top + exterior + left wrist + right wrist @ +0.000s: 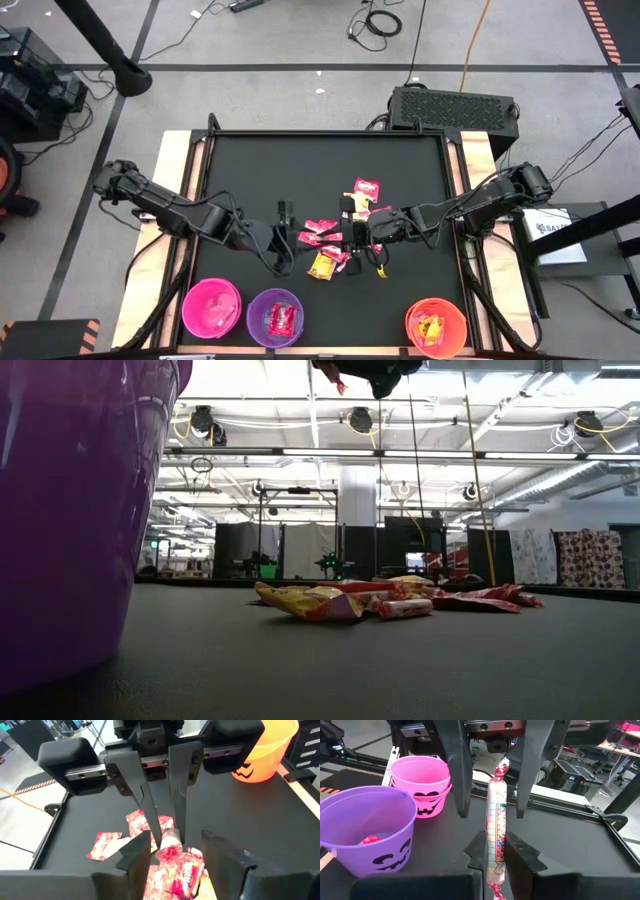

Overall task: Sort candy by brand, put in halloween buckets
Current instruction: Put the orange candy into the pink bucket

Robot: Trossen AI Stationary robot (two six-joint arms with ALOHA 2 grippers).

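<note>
My right gripper [497,852] is shut on a pale pink-white candy roll [495,820], held above the candy pile [335,245] in mid-table. My left gripper [177,855] faces it, open; its fingers [460,780] stand on either side of the roll's free end without touching it. Red, yellow and pale packets lie flat on the black mat [260,170]. Along the near edge stand the pink bucket [212,308], the purple bucket [275,317] with a red packet inside, and the orange bucket [437,326] with yellow packets. My right gripper pinches the candy roll between its two fingers at the roll's lower middle [495,851]. The fingers come nearly level from the table's right, and the roll lies along them. Its twisted free end [502,767] sticks out past the tips toward my left gripper. The roll is lifted clear of the pile.
Raised rails [455,190] frame the mat on the left and right. A black box [452,105] and cables lie on the floor beyond the far edge. The mat's farthest part and left part are bare. In the low view the purple bucket [70,510] fills the left.
</note>
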